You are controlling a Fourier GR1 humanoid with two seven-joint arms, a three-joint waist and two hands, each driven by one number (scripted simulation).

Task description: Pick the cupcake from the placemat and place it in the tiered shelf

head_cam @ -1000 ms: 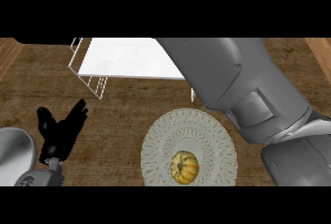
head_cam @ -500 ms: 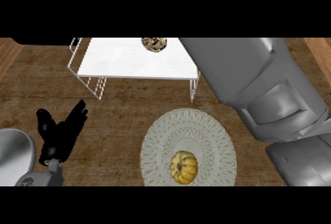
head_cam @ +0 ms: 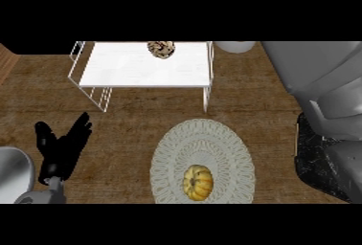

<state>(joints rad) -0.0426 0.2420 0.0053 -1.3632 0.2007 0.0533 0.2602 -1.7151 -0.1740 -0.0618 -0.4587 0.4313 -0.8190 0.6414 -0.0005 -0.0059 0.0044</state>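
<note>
Brown-and-cream cupcake [head_cam: 161,49] sits on the white shelf [head_cam: 141,72], at the far edge of its top tier, touching no hand. It looks light, soft and easily crushed; take hold low, around the sides. The left hand [head_cam: 65,146] rests open at the near left, fingers up. The right hand is out of view; only its grey forearm [head_cam: 322,86] shows. Half a second ago that forearm lay nearer the shelf; now it is further right. A pumpkin [head_cam: 198,182] lies on the placemat [head_cam: 203,139].

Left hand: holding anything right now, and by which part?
Nothing. The black left hand rests open, fingers straight, at the view's left. The brown cupcake sits on the white tiered wire shelf.
</note>
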